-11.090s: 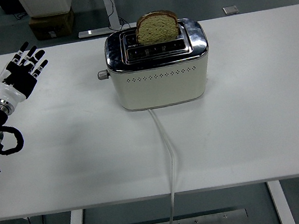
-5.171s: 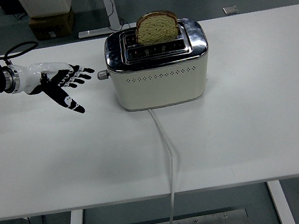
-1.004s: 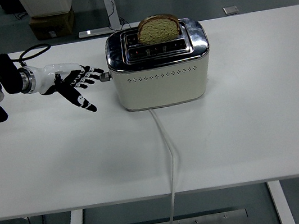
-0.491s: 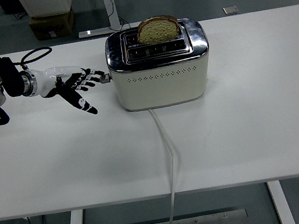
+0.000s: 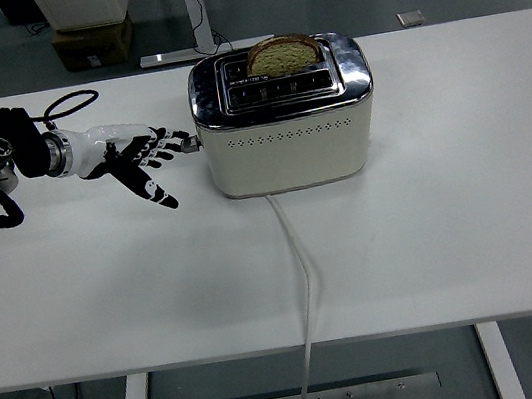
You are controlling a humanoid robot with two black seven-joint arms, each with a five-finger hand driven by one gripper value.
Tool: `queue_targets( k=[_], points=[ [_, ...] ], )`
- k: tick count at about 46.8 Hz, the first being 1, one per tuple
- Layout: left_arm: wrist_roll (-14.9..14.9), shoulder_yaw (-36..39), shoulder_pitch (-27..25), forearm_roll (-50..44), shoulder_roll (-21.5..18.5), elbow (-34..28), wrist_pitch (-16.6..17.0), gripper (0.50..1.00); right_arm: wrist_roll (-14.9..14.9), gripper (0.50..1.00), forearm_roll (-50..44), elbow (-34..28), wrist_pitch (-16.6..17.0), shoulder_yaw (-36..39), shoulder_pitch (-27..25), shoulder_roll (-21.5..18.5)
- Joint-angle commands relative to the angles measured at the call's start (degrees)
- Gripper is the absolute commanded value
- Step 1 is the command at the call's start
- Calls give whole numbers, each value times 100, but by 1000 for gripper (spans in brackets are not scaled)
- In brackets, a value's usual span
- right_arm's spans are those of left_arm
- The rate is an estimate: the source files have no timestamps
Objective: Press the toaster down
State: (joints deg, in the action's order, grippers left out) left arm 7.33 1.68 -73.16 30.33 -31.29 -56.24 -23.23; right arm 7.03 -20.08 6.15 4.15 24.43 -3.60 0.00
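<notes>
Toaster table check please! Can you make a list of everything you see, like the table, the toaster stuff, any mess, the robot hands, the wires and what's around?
Surface: white table, bare apart from the toaster and its cord.
Job's things: cream and chrome toaster near the far edge; bread slice sitting low in the rear slot; lever on the toaster's left end.
Clutter: nothing seen.
Hands: left hand fingers spread, fingertips at the lever; right hand not in view.
Cables: white cord runs from the toaster over the near edge; black cable loops by the left arm.
Surroundings: cardboard box on the floor beyond the table.
</notes>
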Motion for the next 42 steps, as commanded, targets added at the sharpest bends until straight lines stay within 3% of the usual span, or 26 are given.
queue_targets(
  k=[1,42],
  points=[
    [-3,-1,39,-1,0,-1,56,1000,0,1000,-5,0,-2,0,0,0],
    [-3,-1,259,-1,114,131,100,1000,0,998,4,0,-2,0,0,0]
  ],
)
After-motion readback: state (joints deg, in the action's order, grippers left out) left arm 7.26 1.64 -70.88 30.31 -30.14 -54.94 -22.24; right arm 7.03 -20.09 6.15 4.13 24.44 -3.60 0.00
